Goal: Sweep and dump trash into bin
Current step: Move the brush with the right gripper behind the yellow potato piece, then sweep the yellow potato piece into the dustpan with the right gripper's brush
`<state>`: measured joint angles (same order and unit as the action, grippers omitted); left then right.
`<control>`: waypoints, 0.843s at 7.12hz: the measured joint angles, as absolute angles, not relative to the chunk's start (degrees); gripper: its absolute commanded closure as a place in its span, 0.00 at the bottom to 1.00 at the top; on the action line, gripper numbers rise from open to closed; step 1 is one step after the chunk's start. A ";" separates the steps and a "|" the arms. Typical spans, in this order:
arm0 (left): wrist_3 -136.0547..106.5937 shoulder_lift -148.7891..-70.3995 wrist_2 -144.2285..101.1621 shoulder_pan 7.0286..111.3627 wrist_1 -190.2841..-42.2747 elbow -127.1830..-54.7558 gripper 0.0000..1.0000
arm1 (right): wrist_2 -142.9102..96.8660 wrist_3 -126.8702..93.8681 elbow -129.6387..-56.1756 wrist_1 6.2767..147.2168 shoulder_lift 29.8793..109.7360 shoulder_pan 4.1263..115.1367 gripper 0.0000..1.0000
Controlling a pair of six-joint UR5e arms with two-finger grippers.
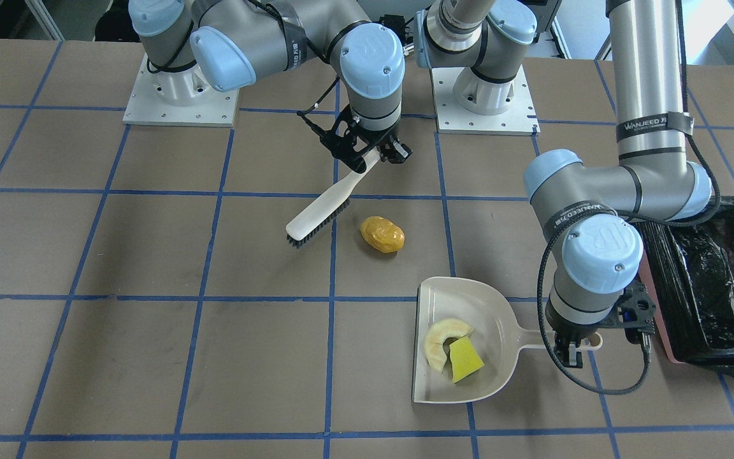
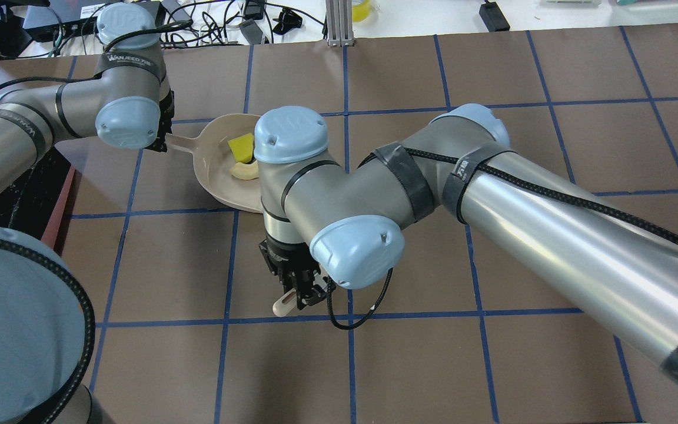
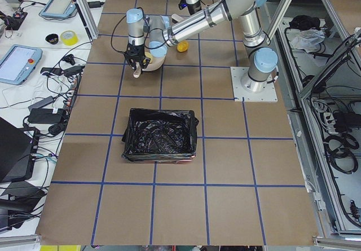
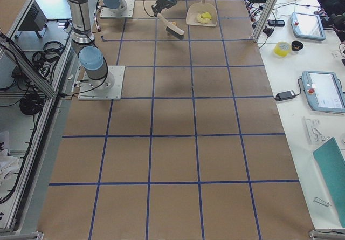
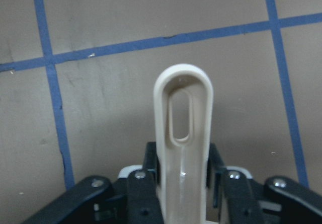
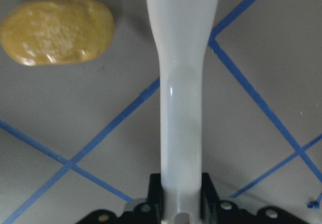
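Note:
The orange-brown potato lump (image 1: 382, 234) lies on the table, right of the brush head; it also shows in the right wrist view (image 6: 56, 31). The pale crescent slice (image 1: 440, 341) and the yellow wedge (image 1: 466, 360) lie inside the beige dustpan (image 1: 469, 299), which is held above the table. My left gripper (image 1: 571, 347) is shut on the dustpan's handle (image 5: 183, 133). My right gripper (image 1: 367, 150) is shut on the handle of the brush (image 1: 322, 207), whose bristles are above the table. The bin (image 1: 717, 287) stands beside my left arm.
The two arm bases (image 1: 182, 95) stand on white plates at the table's far side in the front-facing view. The bin (image 3: 161, 135) sits about one grid square from the dustpan in the exterior left view. Blue tape lines grid the brown tabletop.

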<state>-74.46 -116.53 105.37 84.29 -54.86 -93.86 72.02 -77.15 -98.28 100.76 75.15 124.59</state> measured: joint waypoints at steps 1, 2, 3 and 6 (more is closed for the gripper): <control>-74.16 -113.41 105.50 84.07 -55.16 -97.51 1.00 | 68.65 -80.11 -98.58 100.52 75.11 125.94 1.00; -74.18 -110.21 106.04 83.98 -55.58 -101.38 1.00 | 66.59 -83.25 -99.14 100.45 74.96 126.98 1.00; -74.32 -106.91 106.98 83.99 -55.72 -105.77 1.00 | 65.31 -86.59 -100.25 100.66 74.59 127.96 1.00; -75.59 -97.93 107.84 84.18 -55.18 -117.17 1.00 | 64.59 -87.41 -102.59 104.93 73.29 130.87 1.00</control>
<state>-75.59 -97.93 107.84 84.18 -55.18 -117.17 64.59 -87.41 -102.59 104.93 73.29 130.87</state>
